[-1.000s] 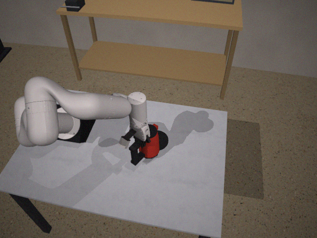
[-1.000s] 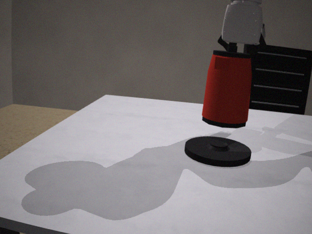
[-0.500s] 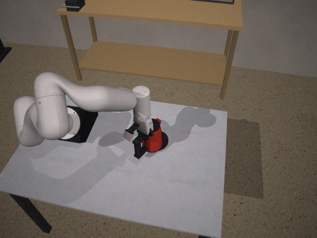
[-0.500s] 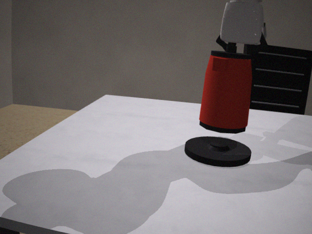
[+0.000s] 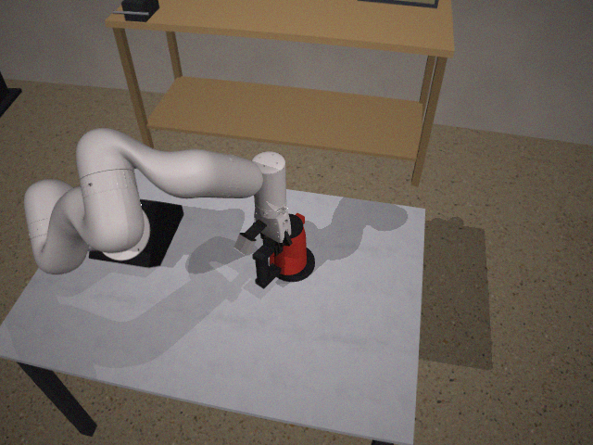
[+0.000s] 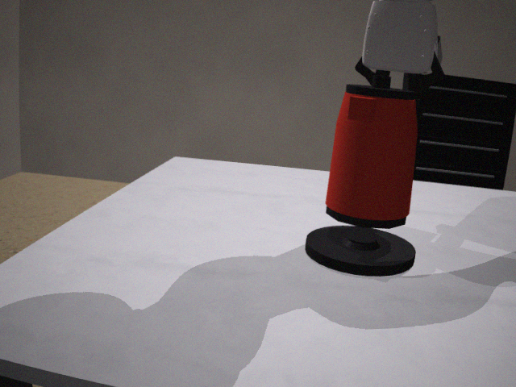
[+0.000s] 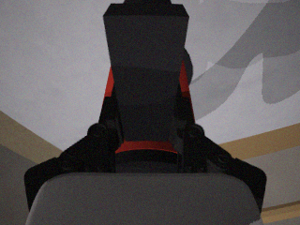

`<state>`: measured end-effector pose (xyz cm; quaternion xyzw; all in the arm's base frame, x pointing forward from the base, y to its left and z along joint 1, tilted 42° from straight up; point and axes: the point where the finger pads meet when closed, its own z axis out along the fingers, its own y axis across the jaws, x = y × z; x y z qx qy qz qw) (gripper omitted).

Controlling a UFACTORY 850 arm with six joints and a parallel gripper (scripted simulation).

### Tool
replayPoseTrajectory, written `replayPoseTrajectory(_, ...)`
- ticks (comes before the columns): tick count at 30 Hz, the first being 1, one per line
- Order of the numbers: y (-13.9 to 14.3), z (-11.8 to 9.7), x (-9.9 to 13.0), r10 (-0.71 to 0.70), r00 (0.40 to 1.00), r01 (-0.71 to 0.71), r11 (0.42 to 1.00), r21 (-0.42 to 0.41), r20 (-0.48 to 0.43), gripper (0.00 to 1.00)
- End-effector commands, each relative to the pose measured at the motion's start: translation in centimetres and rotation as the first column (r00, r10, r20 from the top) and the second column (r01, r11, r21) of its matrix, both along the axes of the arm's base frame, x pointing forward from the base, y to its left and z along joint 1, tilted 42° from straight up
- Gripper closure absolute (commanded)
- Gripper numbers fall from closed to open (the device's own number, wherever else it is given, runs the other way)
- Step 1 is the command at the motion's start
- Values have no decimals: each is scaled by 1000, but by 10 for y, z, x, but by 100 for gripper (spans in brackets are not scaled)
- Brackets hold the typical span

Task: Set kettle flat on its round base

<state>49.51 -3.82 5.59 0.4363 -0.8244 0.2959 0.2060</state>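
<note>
the gripper (image 5: 273,247) is clamped on the black handle (image 7: 149,69) of the red kettle (image 6: 372,158), which hangs slightly tilted just above the round base (image 6: 360,250), its bottom ring over the stud (image 6: 361,235), not yet seated.

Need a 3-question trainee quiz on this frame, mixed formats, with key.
1. True or false: the kettle already stands flat on the base.
2. What is the pincer shut on? A) the lid knob B) the kettle's handle C) the base
3. Fill in: in the exterior view the kettle hangs over the base's ____, with a gap showing under its bottom ring.

Key: 1 false, it is held just above the base, leaning slightly; 2 B; 3 stud.
</note>
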Motion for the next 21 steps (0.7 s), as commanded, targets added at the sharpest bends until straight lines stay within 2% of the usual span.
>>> replayPoseTrajectory(1,9,-7,4,0,1000,0,1000,0,1,100)
replayPoseTrajectory(21,22,-20,9,0,1000,0,1000,0,1,100)
